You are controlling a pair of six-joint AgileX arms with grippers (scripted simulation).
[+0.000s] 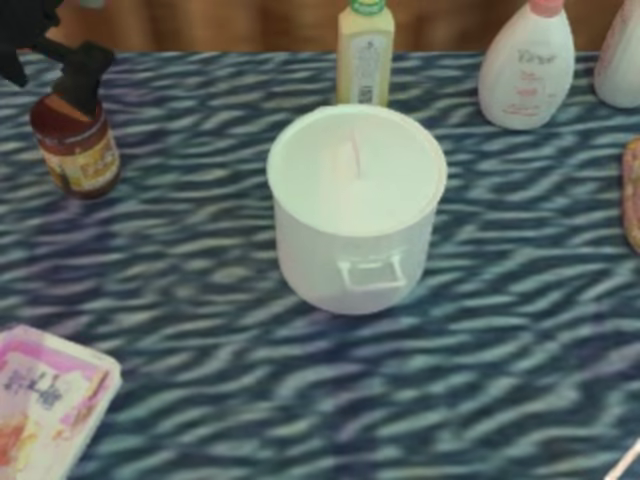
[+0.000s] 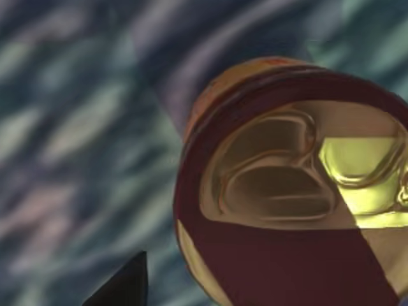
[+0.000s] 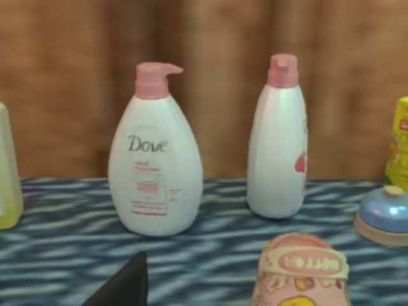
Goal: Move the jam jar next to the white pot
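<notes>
Left claw (image 1: 72, 78) hangs right over the small squat glass jam jar with its brown lid (image 1: 75, 148) at the worktop's far left; whether its fingers are spread or closed I cannot tell. Upright, the jar stands well apart from the large white lidded pot (image 1: 355, 205), which lies to its right. Being nearer, this arm should carry it.

You see a Dove bottle (image 3: 155, 156) and second pink-capped bottle (image 3: 278, 143) standing side by side, well beyond the jaws; pale-yellow bottle (image 1: 365, 52) upright.

Even soft light, blurred tabletop, glare on jar lid (image 2: 299, 172)
</notes>
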